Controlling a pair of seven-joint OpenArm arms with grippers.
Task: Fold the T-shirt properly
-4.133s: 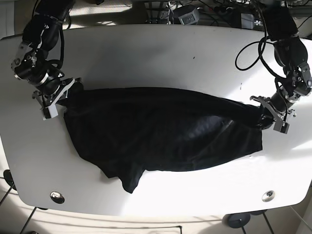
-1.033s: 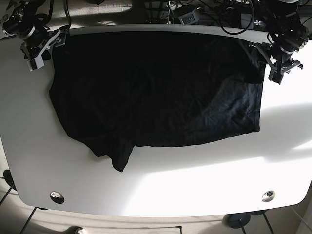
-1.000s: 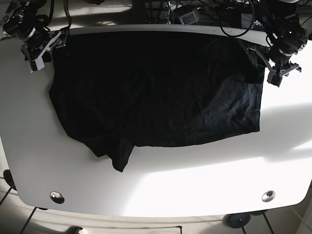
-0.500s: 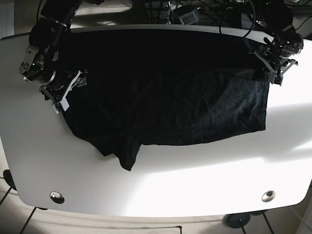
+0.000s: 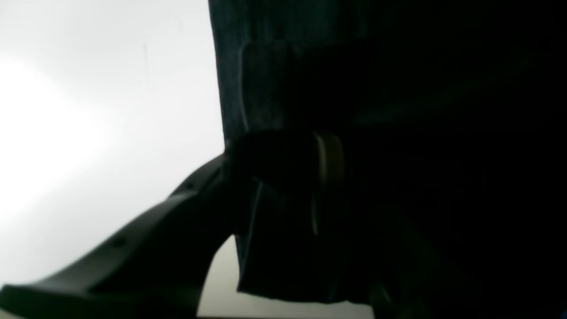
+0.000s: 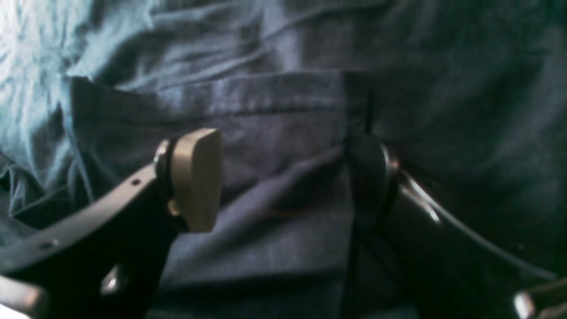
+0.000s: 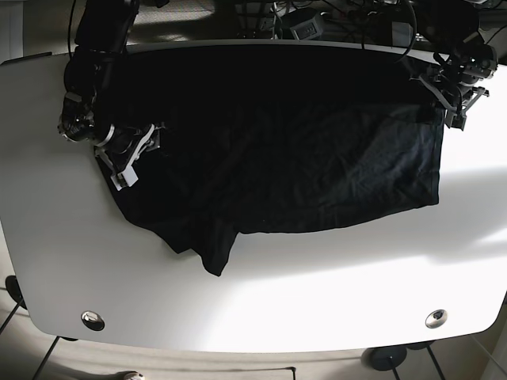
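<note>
The black T-shirt [image 7: 277, 142] lies spread over the far half of the white table [image 7: 317, 293], one sleeve [image 7: 214, 253] poking toward the front. On the base view's right, my left gripper [image 7: 453, 101] sits at the shirt's far right corner. The left wrist view shows it [image 5: 274, 173] partly open on a dark fold of the shirt [image 5: 283, 79]. On the base view's left, my right gripper [image 7: 131, 154] rests on the shirt's left edge. The right wrist view shows it [image 6: 283, 181] open, with a hemmed layer of cloth [image 6: 274, 115] lying between the spread fingers.
Cables and equipment [image 7: 309, 20] crowd the table's far edge. Two round metal fittings [image 7: 93, 320] [image 7: 436, 318] sit near the front corners. Bare white tabletop runs along the front and both sides of the shirt.
My right gripper has moved from the far left corner toward the front and inward, dragging the shirt's left side with it. The left gripper has moved to the far right corner.
</note>
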